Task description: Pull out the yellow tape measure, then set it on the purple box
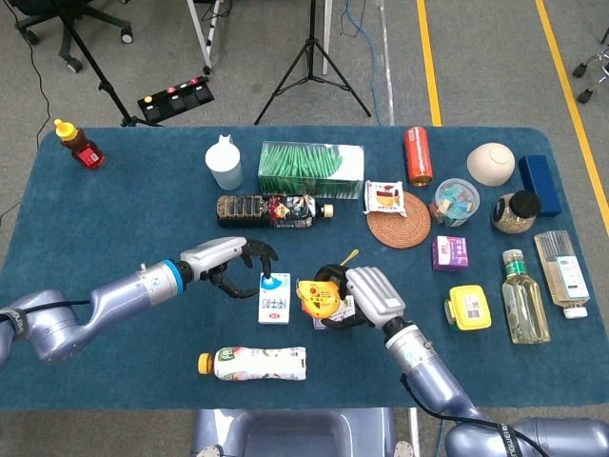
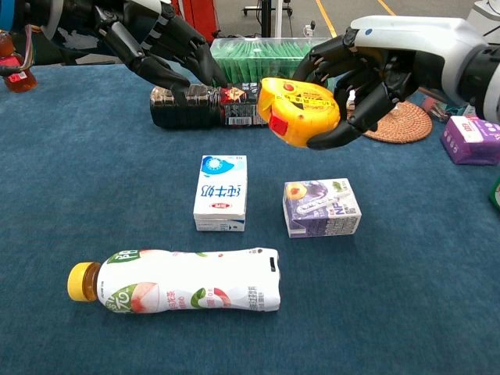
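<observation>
Near the middle of the tabletop, a bit toward the front edge, the head view shows the right hand wrapped around the yellow tape measure. It is held up above the blue cloth, not resting on it. The left hand has nothing in it, and its fingers are spread and bent like a claw. It sits to the left of the tape measure, with the little white milk carton lying between them. The purple box is mostly hidden under the right hand in this view.

Seen from the chest view, the tape measure is a smooth, round plastic case with a red button on its side. Dark fingers of the right hand curl under and over it. The left hand is close, up and to the left, its fingertips pointing toward the case. I think it will need to reach right to catch the tape's end. The purple box lies flat just below the tape measure, a small cardboard carton with a flat top.
</observation>
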Robot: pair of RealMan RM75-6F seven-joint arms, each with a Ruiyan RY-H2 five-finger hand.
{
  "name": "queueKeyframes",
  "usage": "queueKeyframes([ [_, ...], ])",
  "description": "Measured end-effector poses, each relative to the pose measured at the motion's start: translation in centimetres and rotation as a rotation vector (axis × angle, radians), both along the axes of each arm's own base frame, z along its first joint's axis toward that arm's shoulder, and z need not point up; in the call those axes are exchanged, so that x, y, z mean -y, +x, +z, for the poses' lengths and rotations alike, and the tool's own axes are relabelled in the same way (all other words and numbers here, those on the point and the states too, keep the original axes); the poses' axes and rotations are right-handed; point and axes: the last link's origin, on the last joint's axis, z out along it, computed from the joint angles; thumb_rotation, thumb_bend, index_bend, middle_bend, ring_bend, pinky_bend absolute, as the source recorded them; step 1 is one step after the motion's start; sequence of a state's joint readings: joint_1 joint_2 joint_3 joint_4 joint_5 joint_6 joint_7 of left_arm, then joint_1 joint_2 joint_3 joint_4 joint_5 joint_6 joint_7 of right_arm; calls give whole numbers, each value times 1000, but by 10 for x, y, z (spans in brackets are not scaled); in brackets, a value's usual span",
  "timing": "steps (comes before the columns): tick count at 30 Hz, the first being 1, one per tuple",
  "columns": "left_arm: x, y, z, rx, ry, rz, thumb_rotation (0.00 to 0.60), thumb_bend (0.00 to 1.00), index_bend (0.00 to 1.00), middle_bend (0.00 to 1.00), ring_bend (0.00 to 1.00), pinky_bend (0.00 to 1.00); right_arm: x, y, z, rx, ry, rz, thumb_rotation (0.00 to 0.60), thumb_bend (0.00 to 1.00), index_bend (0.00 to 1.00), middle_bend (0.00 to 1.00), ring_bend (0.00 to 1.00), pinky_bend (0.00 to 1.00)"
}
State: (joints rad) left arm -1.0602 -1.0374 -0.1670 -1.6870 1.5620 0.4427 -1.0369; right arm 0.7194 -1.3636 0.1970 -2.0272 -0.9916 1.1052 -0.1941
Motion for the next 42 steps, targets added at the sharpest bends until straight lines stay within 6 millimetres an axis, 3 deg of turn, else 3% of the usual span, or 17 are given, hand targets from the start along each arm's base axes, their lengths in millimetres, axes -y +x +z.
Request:
queueKeyframes([
  [29, -7, 9, -12, 45, -38, 2, 600, 307, 349, 166, 104, 265, 6, 5, -2, 25, 17, 5, 600, 284, 577, 497, 573, 674],
  [42, -12, 5, -9, 60, -43, 2, 600, 211, 277, 140, 104, 257, 10, 2, -2, 40, 19, -4, 600, 283, 577, 497, 573, 674],
])
